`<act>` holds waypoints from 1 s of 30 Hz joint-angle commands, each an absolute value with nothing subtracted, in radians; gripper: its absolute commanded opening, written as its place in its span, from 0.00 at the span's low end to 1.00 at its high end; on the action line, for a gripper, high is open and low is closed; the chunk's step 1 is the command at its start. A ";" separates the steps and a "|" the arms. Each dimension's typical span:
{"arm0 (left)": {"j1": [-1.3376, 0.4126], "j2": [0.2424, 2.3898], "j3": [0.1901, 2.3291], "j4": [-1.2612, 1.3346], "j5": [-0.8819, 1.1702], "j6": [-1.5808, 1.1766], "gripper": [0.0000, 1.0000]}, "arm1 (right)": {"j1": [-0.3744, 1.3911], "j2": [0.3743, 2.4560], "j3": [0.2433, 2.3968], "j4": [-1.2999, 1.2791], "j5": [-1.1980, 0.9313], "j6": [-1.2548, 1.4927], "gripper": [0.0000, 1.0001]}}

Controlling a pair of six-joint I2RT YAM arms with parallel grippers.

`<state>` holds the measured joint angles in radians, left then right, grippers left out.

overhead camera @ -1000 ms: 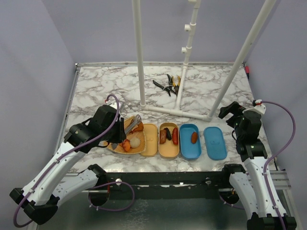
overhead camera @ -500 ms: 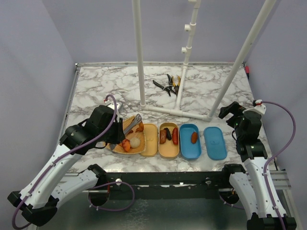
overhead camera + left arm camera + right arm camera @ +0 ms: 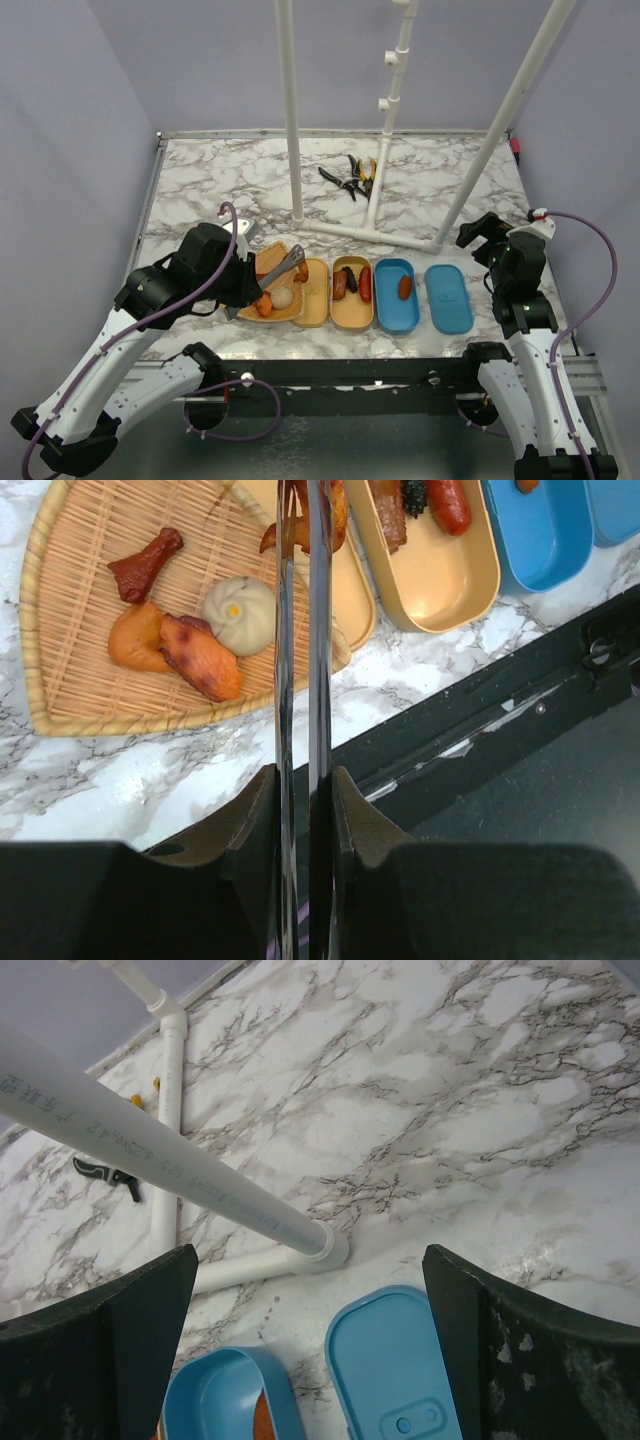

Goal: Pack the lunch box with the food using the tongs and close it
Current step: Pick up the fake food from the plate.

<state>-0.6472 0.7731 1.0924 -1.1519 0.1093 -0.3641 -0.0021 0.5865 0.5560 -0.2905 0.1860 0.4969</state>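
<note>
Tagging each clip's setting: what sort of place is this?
Probably a robot lab bench, not a kitchen: a marble-patterned tabletop walled by plain lilac panels and a white plastic pipe frame standing on it.

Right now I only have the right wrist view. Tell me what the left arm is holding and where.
Observer: The left gripper is shut on the tongs, and their tips pinch an orange-brown piece.
Operator: Give me its position.
Observer: It hangs about where the woven tray meets the nearest beige box.
Operator: List what lies on the tray.
Observer: A round bun, a brown drumstick and two orange pieces.
</note>
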 commanded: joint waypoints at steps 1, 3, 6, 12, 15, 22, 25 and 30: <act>-0.642 0.763 1.144 -1.140 0.195 -0.324 0.07 | -0.005 0.581 0.564 -0.318 0.204 0.479 1.00; -0.643 0.772 1.161 -1.144 0.209 -0.312 0.06 | -0.005 0.581 0.567 -0.319 0.204 0.480 1.00; -0.642 0.785 1.192 -1.160 0.206 -0.300 0.06 | -0.005 0.581 0.568 -0.318 0.204 0.481 1.00; -0.644 0.797 1.214 -1.167 0.245 -0.292 0.06 | -0.005 0.583 0.564 -0.318 0.204 0.480 1.00; -0.646 0.801 1.219 -1.163 0.264 -0.293 0.06 | -0.005 0.583 0.562 -0.318 0.207 0.479 1.00; -0.647 0.811 1.217 -1.133 0.354 -0.300 0.05 | -0.005 0.583 0.558 -0.314 0.208 0.479 1.00; -0.650 0.817 1.222 -1.119 0.381 -0.303 0.04 | -0.005 0.582 0.557 -0.313 0.209 0.479 1.00; -0.650 0.833 1.232 -1.090 0.419 -0.314 0.04 | -0.005 0.584 0.555 -0.310 0.209 0.479 1.00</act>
